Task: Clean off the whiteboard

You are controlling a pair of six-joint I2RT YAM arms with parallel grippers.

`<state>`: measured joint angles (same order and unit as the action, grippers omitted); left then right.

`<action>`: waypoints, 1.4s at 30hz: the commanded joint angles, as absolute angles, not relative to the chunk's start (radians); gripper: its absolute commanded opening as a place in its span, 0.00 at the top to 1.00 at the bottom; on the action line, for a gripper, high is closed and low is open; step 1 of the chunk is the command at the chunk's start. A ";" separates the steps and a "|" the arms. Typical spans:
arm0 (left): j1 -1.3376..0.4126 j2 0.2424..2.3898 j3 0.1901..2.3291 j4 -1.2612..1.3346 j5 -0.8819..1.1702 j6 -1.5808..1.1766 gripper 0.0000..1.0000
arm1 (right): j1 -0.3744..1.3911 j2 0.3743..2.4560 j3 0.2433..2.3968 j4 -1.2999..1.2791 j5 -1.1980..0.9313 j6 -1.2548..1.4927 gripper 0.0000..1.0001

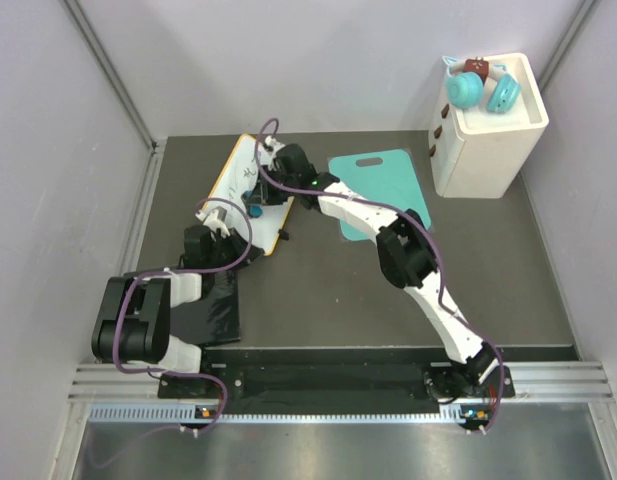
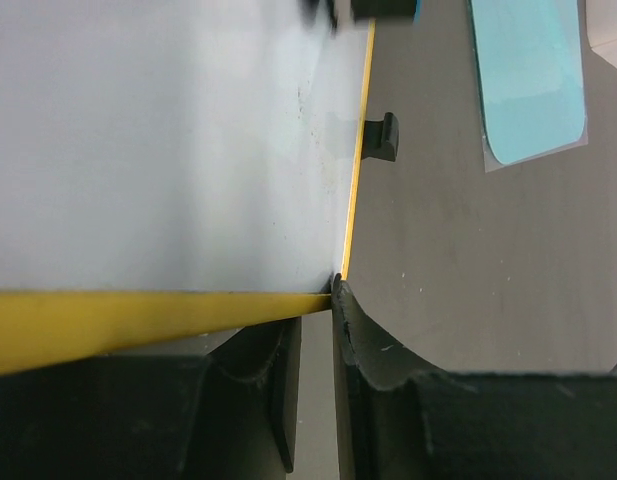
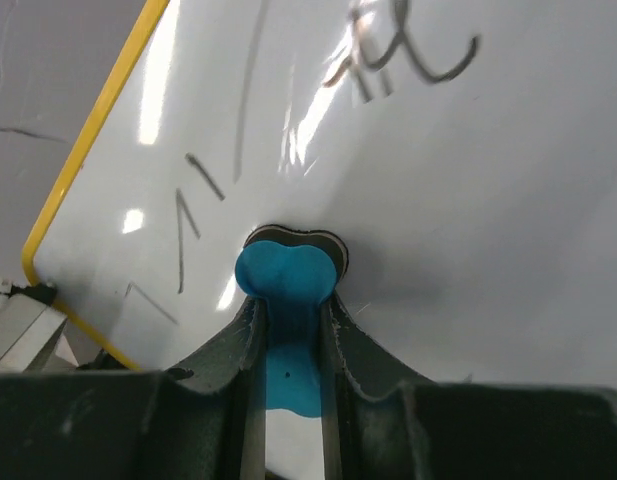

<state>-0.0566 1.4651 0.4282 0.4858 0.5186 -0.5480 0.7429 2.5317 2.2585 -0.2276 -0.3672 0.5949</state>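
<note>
On the whiteboard (image 1: 236,178), step in hand: wiping. The blue eraser (image 3: 286,275) sits pad-down on the white face, with black handwriting (image 3: 408,60) beyond it toward the far end.
Stroke method: keep the pad flat and evenly pressed. Cover each mark in overlapping passes worked toward the far end. Stop short of the frame, since riding over it could tip the eraser in the grip.
Board restraint: brace the near edge during each push. Otherwise the board is likely to slide on the table.
Whiteboard appearance: flat, glossy white face with glare, a rounded yellow-orange frame (image 2: 138,320) and a small black clip (image 2: 385,137) on the right edge. The near part looks clean apart from faint specks. The far part carries thin strokes and a scribble.
Whiteboard position: lying flat and skewed on the dark table (image 1: 318,290), toward its left rear.
Right gripper (image 3: 288,305): over the middle of the whiteboard, clamped on the blue eraser with a finger against each side.
Left gripper (image 2: 315,315): at the whiteboard's near edge by the near right corner. The fingers are almost together with a thin gap showing. They pinch the frame.
Teal cutting board (image 1: 378,185): just right of the whiteboard, not touching it.
Black mat (image 1: 213,315): nearer than the whiteboard, under the left arm.
White box (image 1: 488,140): well apart to the whiteboard's right, beyond the cutting board.
</note>
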 commanded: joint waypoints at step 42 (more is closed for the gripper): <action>-0.097 1.083 0.261 0.494 0.560 -0.495 0.77 | 0.704 2.502 2.134 -0.100 -0.135 0.718 1.00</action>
<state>-0.0956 1.2182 0.2848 0.4435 0.5694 -0.5018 0.6769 2.5324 2.1883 -0.0879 -0.0921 0.7208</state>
